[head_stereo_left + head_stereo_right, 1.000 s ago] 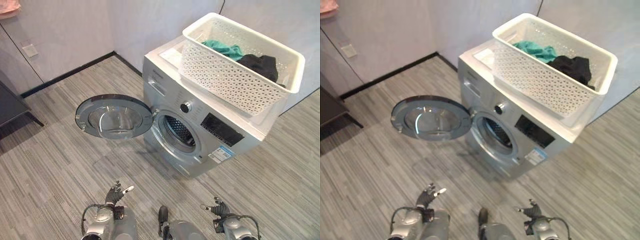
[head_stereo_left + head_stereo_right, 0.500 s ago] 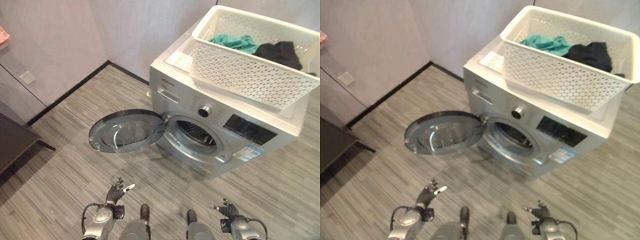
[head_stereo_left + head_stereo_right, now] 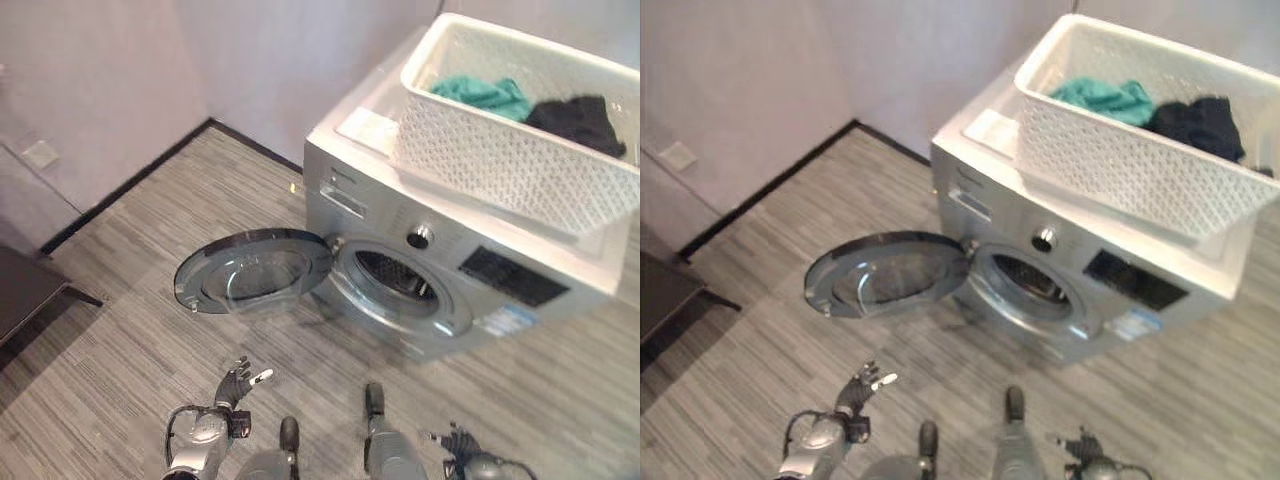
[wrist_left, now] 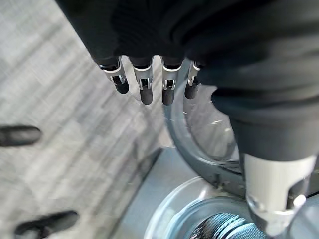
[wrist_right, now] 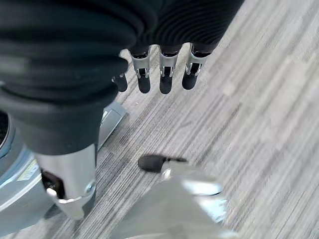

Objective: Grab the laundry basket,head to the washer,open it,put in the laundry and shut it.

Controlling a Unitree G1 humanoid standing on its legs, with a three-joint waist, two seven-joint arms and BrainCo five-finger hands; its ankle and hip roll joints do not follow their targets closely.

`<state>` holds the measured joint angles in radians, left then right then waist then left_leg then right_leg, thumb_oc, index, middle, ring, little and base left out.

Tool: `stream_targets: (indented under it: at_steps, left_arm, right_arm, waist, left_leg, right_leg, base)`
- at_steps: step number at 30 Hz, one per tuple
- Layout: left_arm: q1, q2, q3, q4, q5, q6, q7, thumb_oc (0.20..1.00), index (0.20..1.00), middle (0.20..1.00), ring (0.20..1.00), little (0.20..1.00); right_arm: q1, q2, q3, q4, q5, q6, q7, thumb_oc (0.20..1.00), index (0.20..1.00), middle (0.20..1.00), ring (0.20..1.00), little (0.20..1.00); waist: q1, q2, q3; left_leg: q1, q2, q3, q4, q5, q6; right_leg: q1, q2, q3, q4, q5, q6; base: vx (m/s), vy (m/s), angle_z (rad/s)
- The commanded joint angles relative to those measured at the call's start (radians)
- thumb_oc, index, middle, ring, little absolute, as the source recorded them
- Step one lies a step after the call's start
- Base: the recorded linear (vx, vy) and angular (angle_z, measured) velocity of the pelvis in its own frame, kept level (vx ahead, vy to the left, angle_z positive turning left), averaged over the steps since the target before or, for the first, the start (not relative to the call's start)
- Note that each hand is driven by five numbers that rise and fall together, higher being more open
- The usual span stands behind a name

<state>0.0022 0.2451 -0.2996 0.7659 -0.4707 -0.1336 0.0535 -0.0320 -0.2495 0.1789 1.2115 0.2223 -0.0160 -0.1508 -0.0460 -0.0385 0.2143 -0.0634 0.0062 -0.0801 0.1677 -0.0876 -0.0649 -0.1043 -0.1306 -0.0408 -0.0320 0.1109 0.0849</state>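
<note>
From the left eye view, a silver washer (image 3: 440, 270) stands on the striped grey floor (image 3: 120, 300) near the corner of a pale wall (image 3: 280, 60). Its round door (image 3: 252, 270) hangs wide open to the robot's left, and the dark drum opening (image 3: 395, 275) is uncovered. A small label (image 3: 508, 320) sits on the front panel, its print too small to read. On top of the washer rests a white laundry basket (image 3: 500, 165) with perforated sides. Inside it lie a teal garment (image 3: 485, 93) and a black garment (image 3: 585, 120), side by side. The left hand (image 3: 238, 380) hangs low above the floor, fingers relaxed and holding nothing. The right hand (image 3: 462, 462) shows at the bottom edge, well apart from the washer.

The right eye view gives the same scene, with a pale sheet (image 3: 990, 128) lying on the washer top just beside the basket.

In the left wrist view, the left hand's fingers (image 4: 144, 87) are straight and empty, with the door rim and drum past them.

In the right wrist view, the right hand's fingers (image 5: 164, 79) are likewise straight and empty above the floor.
</note>
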Motion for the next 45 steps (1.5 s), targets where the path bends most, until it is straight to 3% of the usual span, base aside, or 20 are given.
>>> stream_targets:
  at_steps: [1, 2, 4, 9, 11, 13, 16, 19, 20, 24, 25, 26, 28, 31, 35, 37, 41, 42, 44, 45]
  left_arm:
    - [-0.03, 0.015, -0.035, -0.052, -0.002, -0.039, -0.004, 1.0, 1.0, 1.0, 1.0, 1.0]
    - [-0.044, 0.014, -0.05, -0.07, 0.01, -0.036, 0.0, 1.0, 1.0, 1.0, 1.0, 1.0]
    - [-0.03, 0.006, -0.061, -0.074, 0.016, -0.033, -0.01, 1.0, 1.0, 1.0, 1.0, 1.0]
    - [-0.03, 0.021, -0.067, -0.06, 0.05, -0.036, -0.009, 1.0, 1.0, 1.0, 1.0, 1.0]
    - [-0.008, 0.04, -0.03, -0.072, 0.042, -0.028, -0.009, 1.0, 1.0, 1.0, 1.0, 1.0]
    - [-0.002, 0.043, -0.02, -0.075, 0.038, -0.026, -0.012, 1.0, 1.0, 1.0, 1.0, 1.0]
    - [0.01, 0.05, 0.023, -0.076, 0.027, -0.023, -0.016, 1.0, 1.0, 1.0, 1.0, 1.0]
    - [0.009, 0.047, 0.028, -0.072, 0.022, -0.023, -0.012, 1.0, 1.0, 1.0, 1.0, 1.0]
    - [0.009, 0.041, 0.042, -0.063, 0.02, -0.023, -0.008, 1.0, 1.0, 1.0, 1.0, 1.0]
    - [0.006, 0.017, 0.057, -0.042, 0.03, -0.015, 0.003, 1.0, 1.0, 1.0, 1.0, 1.0]
    - [0.004, 0.008, 0.056, -0.041, 0.043, -0.006, 0.014, 1.0, 1.0, 1.0, 1.0, 1.0]
    - [0.003, 0.009, 0.056, -0.04, 0.043, -0.006, 0.015, 1.0, 1.0, 1.0, 1.0, 1.0]
    - [-0.003, -0.005, 0.054, -0.012, 0.067, 0.004, 0.022, 1.0, 1.0, 1.0, 1.0, 1.0]
    - [-0.008, -0.003, 0.046, -0.007, 0.083, 0.007, 0.019, 1.0, 1.0, 1.0, 1.0, 1.0]
    - [-0.013, 0.02, -0.001, -0.002, 0.112, -0.003, -0.014, 1.0, 1.0, 1.0, 1.0, 1.0]
    - [-0.011, 0.019, -0.007, -0.003, 0.112, -0.006, -0.021, 1.0, 1.0, 1.0, 1.0, 1.0]
    - [-0.004, 0.039, -0.043, 0.0, 0.104, -0.013, -0.041, 1.0, 1.0, 1.0, 1.0, 1.0]
    - [-0.007, 0.053, -0.054, 0.002, 0.095, -0.016, -0.044, 1.0, 1.0, 1.0, 1.0, 1.0]
    - [-0.008, 0.049, -0.049, 0.0, 0.067, -0.023, -0.054, 1.0, 1.0, 1.0, 1.0, 1.0]
    - [-0.003, 0.06, -0.06, -0.007, 0.056, -0.026, -0.057, 1.0, 1.0, 1.0, 1.0, 1.0]
  right_arm:
    - [-0.036, -0.056, 0.003, 0.006, 0.029, -0.016, -0.02, 1.0, 1.0, 1.0, 1.0, 1.0]
    - [-0.024, -0.054, -0.012, 0.013, 0.054, -0.015, -0.012, 1.0, 1.0, 1.0, 1.0, 1.0]
    - [-0.019, -0.054, -0.043, 0.023, 0.091, -0.02, -0.01, 1.0, 1.0, 1.0, 1.0, 1.0]
    - [-0.039, -0.057, -0.104, 0.014, 0.14, -0.026, -0.02, 1.0, 1.0, 1.0, 1.0, 1.0]
    - [-0.038, -0.095, -0.237, 0.027, 0.269, -0.043, -0.041, 1.0, 1.0, 1.0, 1.0, 1.0]
    - [-0.038, -0.115, -0.277, 0.036, 0.293, -0.047, -0.048, 1.0, 1.0, 1.0, 1.0, 1.0]
    - [-0.015, -0.218, -0.463, -0.017, 0.382, -0.09, -0.119, 1.0, 1.0, 1.0, 1.0, 1.0]
    - [-0.001, -0.253, -0.527, -0.041, 0.41, -0.106, -0.146, 1.0, 1.0, 1.0, 1.0, 1.0]
    - [0.028, -0.3, -0.603, -0.136, 0.408, -0.135, -0.211, 1.0, 1.0, 1.0, 1.0, 1.0]
    - [0.073, -0.38, -0.744, -0.471, 0.278, -0.186, -0.412, 1.0, 1.0, 1.0, 1.0, 1.0]
    - [0.072, -0.397, -0.779, -0.683, 0.165, -0.185, -0.492, 1.0, 1.0, 1.0, 1.0, 1.0]
    - [0.074, -0.392, -0.781, -0.69, 0.161, -0.18, -0.495, 1.0, 1.0, 1.0, 1.0, 1.0]
    - [0.041, -0.421, -0.8, -0.994, -0.04, -0.171, -0.555, 1.0, 1.0, 1.0, 1.0, 1.0]
    - [0.007, -0.458, -0.789, -1.114, -0.137, -0.146, -0.544, 1.0, 1.0, 1.0, 1.0, 1.0]
    - [-0.232, -0.703, -0.57, -1.106, -0.17, -0.134, -0.398, 1.0, 1.0, 1.0, 1.0, 1.0]
    - [-0.305, -0.742, -0.498, -1.074, -0.172, -0.127, -0.379, 1.0, 1.0, 1.0, 1.0, 1.0]
    - [-0.754, -0.888, -0.081, -0.903, -0.192, -0.078, -0.243, 1.0, 1.0, 1.0, 1.0, 1.0]
    - [-0.856, -0.901, 0.017, -0.852, -0.209, -0.058, -0.202, 1.0, 1.0, 1.0, 1.0, 1.0]
    - [-1.17, -0.898, 0.344, -0.666, -0.231, -0.034, -0.106, 1.0, 1.0, 1.0, 1.0, 1.0]
    - [-1.248, -0.874, 0.411, -0.585, -0.238, -0.019, -0.084, 1.0, 1.0, 1.0, 1.0, 1.0]
  waist:
    - [0.007, -0.031, 0.005]
    - [0.001, -0.029, -0.011]
    - [0.006, -0.015, -0.026]
    - [-0.007, -0.008, -0.036]
    - [-0.01, -0.007, -0.045]
    - [-0.011, -0.006, -0.048]
    - [-0.028, -0.001, -0.066]
    - [-0.032, 0.001, -0.07]
    - [-0.043, 0.003, -0.081]
    - [-0.06, 0.009, -0.098]
    - [-0.063, 0.01, -0.101]
    - [-0.062, 0.011, -0.103]
    - [-0.059, 0.009, -0.109]
    - [-0.051, 0.005, -0.118]
    - [-0.007, -0.022, -0.127]
    - [0.0, -0.025, -0.131]
    - [0.036, -0.051, -0.136]
    - [0.051, -0.064, -0.137]
    - [0.049, -0.065, -0.135]
    - [0.06, -0.076, -0.138]
  left_leg:
    - [-0.115, 0.03, -0.055, 0.268, -0.004, 0.01]
    - [-0.128, 0.089, 0.004, 0.102, -0.006, 0.018]
    - [-0.089, 0.097, 0.016, 0.006, -0.017, 0.027]
    - [-0.055, 0.078, 0.065, -0.022, -0.024, 0.033]
    - [-0.006, 0.074, 0.106, -0.073, -0.027, 0.043]
    - [0.01, 0.074, 0.114, -0.092, -0.025, 0.046]
    - [0.059, 0.073, 0.135, -0.15, -0.016, 0.047]
    - [0.074, 0.073, 0.133, -0.168, -0.013, 0.046]
    - [0.093, 0.073, 0.133, -0.194, -0.011, 0.045]
    - [0.125, 0.077, 0.135, -0.231, -0.005, 0.044]
    - [0.134, 0.079, 0.134, -0.239, 0.001, 0.044]
    - [0.136, 0.079, 0.133, -0.242, -0.003, 0.044]
    - [0.145, 0.081, 0.133, -0.246, -0.001, 0.046]
    - [0.151, 0.082, 0.133, -0.251, -0.007, 0.046]
    - [0.153, 0.085, 0.13, -0.248, 0.003, 0.039]
    - [0.154, 0.087, 0.128, -0.251, 0.0, 0.038]
    - [0.147, 0.091, 0.119, -0.249, 0.011, 0.029]
    - [0.144, 0.092, 0.116, -0.248, 0.014, 0.026]
    - [0.137, 0.097, 0.111, -0.249, 0.024, 0.02]
    - [0.134, 0.1, 0.108, -0.25, 0.027, 0.017]
  right_leg:
    - [-0.036, -0.021, 0.024, 0.093, -0.058, 0.004]
    - [0.0, -0.039, -0.001, 0.068, -0.088, 0.013]
    - [-0.008, -0.036, 0.011, 0.09, -0.099, 0.02]
    - [-0.027, -0.058, 0.033, 0.111, -0.065, 0.043]
    - [-0.019, -0.074, 0.043, 0.081, -0.037, 0.062]
    - [-0.014, -0.078, 0.046, 0.07, -0.031, 0.067]
    - [0.001, -0.087, 0.043, 0.047, -0.027, 0.08]
    - [0.009, -0.087, 0.041, 0.041, -0.028, 0.083]
    - [0.012, -0.086, 0.042, 0.035, -0.029, 0.088]
    - [0.019, -0.081, 0.042, 0.03, -0.029, 0.094]
    - [0.023, -0.08, 0.042, 0.027, -0.025, 0.093]
    - [0.025, -0.08, 0.041, 0.025, -0.029, 0.094]
    - [0.031, -0.077, 0.042, 0.022, -0.027, 0.093]
    - [0.037, -0.075, 0.042, 0.015, -0.032, 0.093]
    - [0.055, -0.073, 0.027, 0.002, -0.025, 0.089]
    - [0.06, -0.073, 0.022, -0.001, -0.03, 0.089]
    - [0.071, -0.073, 0.005, -0.007, -0.031, 0.082]
    - [0.073, -0.072, 0.002, -0.008, -0.031, 0.079]
    - [0.078, -0.071, -0.008, -0.012, -0.031, 0.075]
    - [0.08, -0.07, -0.013, -0.014, -0.031, 0.074]
  base:
    - [0.1, 0.019, 0.0]
    - [0.11, 0.015, 0.05]
    - [0.15, 0.106, 0.4]
    - [0.06, 0.134, -0.23]
    - [0.07, 0.119, -0.43]
    - [0.06, 0.058, -0.43]
    - [0.08, 0.06, -0.19]
    - [0.05, 0.017, -0.05]
    - [0.06, 0.021, 0.03]
    - [0.05, 0.015, -0.04]
    - [0.04, 0.003, -0.02]
    - [0.0, 0.0, 0.0]
    - [0.01, -0.001, -0.02]
    - [0.0, 0.0, 0.0]
    - [-0.02, -0.021, -0.04]
    - [0.0, 0.0, 0.0]
    - [-0.02, -0.033, 0.04]
    - [-0.02, -0.029, 0.09]
    - [-0.02, -0.031, 0.15]
    - [-0.01, -0.027, 0.16]
